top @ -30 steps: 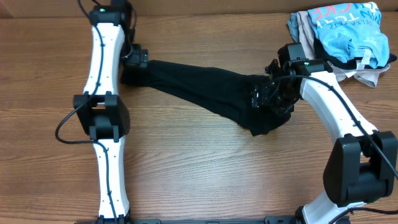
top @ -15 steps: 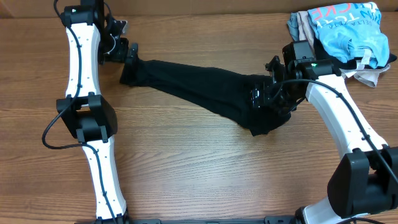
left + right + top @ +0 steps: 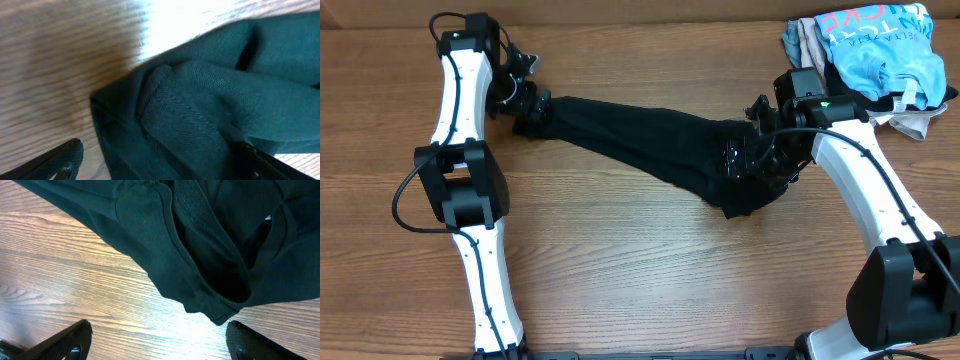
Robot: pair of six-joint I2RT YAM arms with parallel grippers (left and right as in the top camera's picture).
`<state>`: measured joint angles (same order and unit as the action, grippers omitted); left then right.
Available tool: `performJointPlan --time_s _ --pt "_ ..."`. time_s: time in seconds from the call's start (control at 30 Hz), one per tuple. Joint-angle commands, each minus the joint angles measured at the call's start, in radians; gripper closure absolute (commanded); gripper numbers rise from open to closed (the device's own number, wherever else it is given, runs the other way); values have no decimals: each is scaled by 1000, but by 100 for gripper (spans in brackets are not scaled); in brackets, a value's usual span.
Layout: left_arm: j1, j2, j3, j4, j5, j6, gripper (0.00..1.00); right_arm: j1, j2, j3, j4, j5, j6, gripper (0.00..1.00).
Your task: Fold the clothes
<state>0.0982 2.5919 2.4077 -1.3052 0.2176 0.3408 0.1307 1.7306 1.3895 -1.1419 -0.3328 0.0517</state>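
The clothes, a black T-shirt [image 3: 630,140], lie bunched into a long band slanting across the table from back left to centre right. My left gripper [image 3: 527,100] is at the band's left end. In the left wrist view it [image 3: 159,146] stands open, with a fold of the black fabric [image 3: 200,100] between its wide-apart fingers. My right gripper [image 3: 752,165] hovers over the band's right end. In the right wrist view it [image 3: 160,325] is open over bare wood, and the shirt's hem [image 3: 200,230] lies just beyond its fingertips.
A pile of other garments sits at the back right corner: a light blue printed shirt [image 3: 875,45] on top of beige and grey pieces [image 3: 910,120]. The wooden table [image 3: 640,280] stretches in front of the shirt, and both arm bases stand at its near edge.
My left gripper pulled back from the shirt's left end, then came down onto it again, jaws still wide. The right arm shifted only slightly and its jaws opened a little more.
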Motion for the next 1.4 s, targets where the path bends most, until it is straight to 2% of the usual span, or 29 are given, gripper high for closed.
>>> performJointPlan --time_s 0.0,0.07,0.13,0.17,0.23,0.27,0.37,0.53,0.67,0.8,0.87,1.03,1.17,1.37 --pt "0 -11 -27 9 20 18 4 -5 -27 26 3 10 -8 11" --pt "0 -11 -43 8 20 15 18 -5 -27 26 3 11 -8 11" --pt "0 -11 -61 1 18 2 40 -5 -27 26 7 17 -8 12" --pt "0 -11 -74 -2 11 -8 51 -5 -27 26 10 18 -8 12" --pt "0 -11 -95 -7 -10 -36 85 -6 -27 26 14 18 -8 14" --pt "1 -11 -100 -11 -33 -68 96 -8 -27 26 16 17 -8 15" --pt "13 -19 -93 -61 -123 -170 96 -10 -27 26 27 26 -8 17" --pt "47 -43 -5 -238 -131 -189 96 -10 -27 26 84 43 -8 22" --pt "67 -64 103 -385 -107 -192 96 -15 -19 26 157 44 -17 35" --pt "61 -109 112 -385 -90 -195 96 -15 11 26 228 63 -34 50" --pt "52 -124 111 -385 -90 -195 96 -18 30 26 236 62 -34 53" --pt "6 -176 111 -385 -85 -187 96 -32 56 26 216 52 -34 53" --pt "-83 -198 111 -385 -63 -183 96 -50 53 26 213 15 -33 52" --pt "-288 -175 69 -342 -68 -185 96 -106 49 26 199 -48 -33 41"
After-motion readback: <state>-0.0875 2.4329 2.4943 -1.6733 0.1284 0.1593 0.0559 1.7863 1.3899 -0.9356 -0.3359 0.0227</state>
